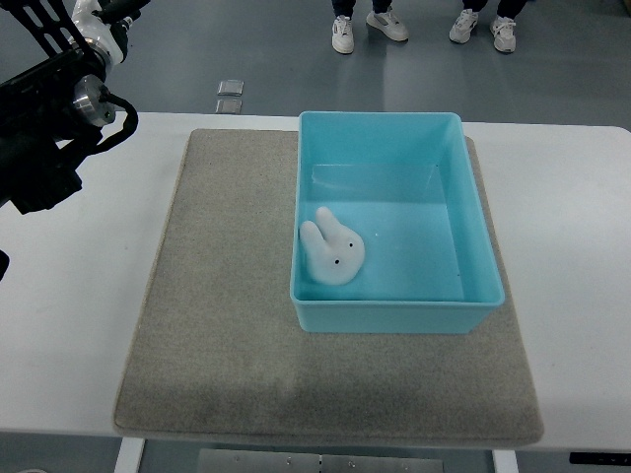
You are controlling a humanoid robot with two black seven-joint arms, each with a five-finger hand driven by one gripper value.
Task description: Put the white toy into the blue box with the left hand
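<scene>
A white rabbit-shaped toy (333,250) lies inside the blue box (475,212), near its front left corner, ears pointing to the back left. The box stands on a grey mat (227,296) on the white table. My left arm (54,118) is raised at the upper left, well away from the box; its hand cannot be made out. The right arm does not show.
The white table (562,217) extends past the mat on both sides. Beyond the far edge, the feet of two people (424,28) stand on the grey floor, and two small metal floor plates (230,96) lie there.
</scene>
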